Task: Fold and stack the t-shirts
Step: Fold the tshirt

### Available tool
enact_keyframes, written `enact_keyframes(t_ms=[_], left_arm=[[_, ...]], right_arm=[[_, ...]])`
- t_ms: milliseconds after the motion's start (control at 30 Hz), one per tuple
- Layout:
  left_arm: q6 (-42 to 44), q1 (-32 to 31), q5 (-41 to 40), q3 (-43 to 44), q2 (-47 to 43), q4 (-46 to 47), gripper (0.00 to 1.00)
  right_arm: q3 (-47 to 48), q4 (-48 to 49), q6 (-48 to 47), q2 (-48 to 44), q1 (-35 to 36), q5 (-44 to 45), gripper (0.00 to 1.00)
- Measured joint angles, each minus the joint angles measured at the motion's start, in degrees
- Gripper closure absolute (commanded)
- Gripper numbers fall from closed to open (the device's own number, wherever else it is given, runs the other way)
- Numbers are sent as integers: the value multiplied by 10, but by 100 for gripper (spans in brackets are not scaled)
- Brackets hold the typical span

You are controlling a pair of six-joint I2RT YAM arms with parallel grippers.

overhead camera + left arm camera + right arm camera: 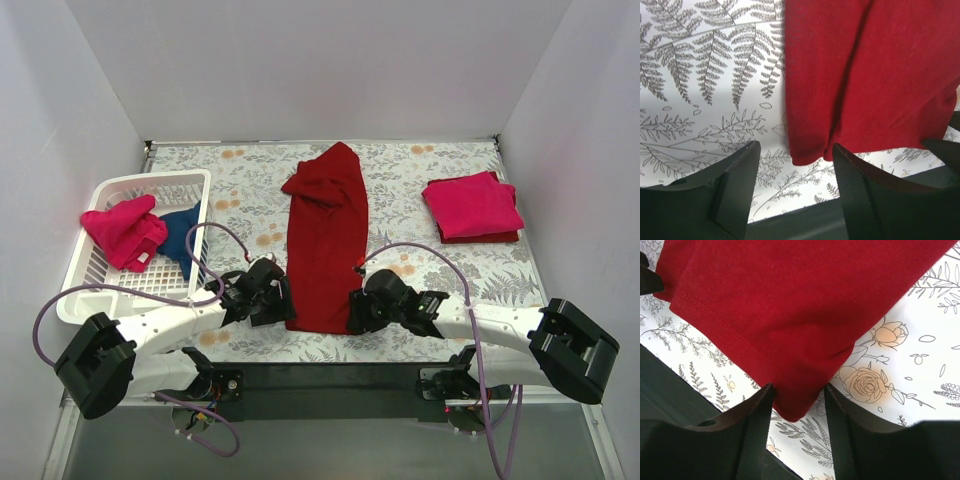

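Note:
A large dark red t-shirt (326,238) lies folded lengthwise into a long strip down the middle of the table. My left gripper (282,302) is open at its near left corner (807,152), which sits just ahead of the fingers. My right gripper (357,312) is open, its jaws on either side of the near right corner (797,407), which lies flat on the cloth. A folded stack of pinkish-red shirts (472,206) lies at the right. A crumpled pinkish-red shirt (124,231) and a navy blue one (180,235) lie in the basket.
The white slatted basket (150,188) stands at the left of the table. The flower-printed tablecloth (250,190) covers the table. The dark front edge of the table (805,220) runs just below both grippers. White walls enclose the back and sides.

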Motion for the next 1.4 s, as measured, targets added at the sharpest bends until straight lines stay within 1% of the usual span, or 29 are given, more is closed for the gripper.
enact_keyframes(t_ms=[67,100,200,233,267,333,367,400,433,600,900,1000,1133,1233,1333,1400], left_arm=[[0,-1,7,6,1,-14,49],[0,-2,9,7,1,-18,55],[-3,-3,16,7,3,-24,62],[-3,-3,21,5,4,-21,66],[-4,-4,25,2,7,-16,68],[-6,-4,33,-5,14,0,73],[-5,-5,37,-11,17,10,83],[-8,-6,41,-16,18,20,90],[-6,-7,45,-20,18,32,99],[13,-11,66,-31,18,59,100],[66,-14,161,-33,0,66,100],[67,-14,165,-33,-24,73,100],[65,-14,134,-31,-78,117,100],[66,-14,93,-30,-92,177,100],[78,-9,56,-27,-68,239,100],[96,0,28,-15,-24,284,100]], right_arm=[[-2,1,2,-1,1,-1,65],[-2,0,2,-1,1,-1,67],[-3,-2,2,-1,2,-2,74],[-3,-3,2,-1,3,-2,78],[-4,-3,1,-1,3,-2,86],[-5,-3,0,-1,4,-2,93],[-5,-3,1,-1,5,-2,99],[-5,-3,1,0,5,-2,99],[-5,-3,1,0,5,-3,99],[-1,-30,-17,-3,5,-13,99],[38,-166,-72,-40,5,-69,99],[53,-209,-77,-71,5,-65,99],[87,-235,-81,-100,5,-16,99],[116,-239,-94,-91,-1,31,99],[139,-234,-116,-64,-25,78,99],[146,-214,-137,-43,-55,97,99]])
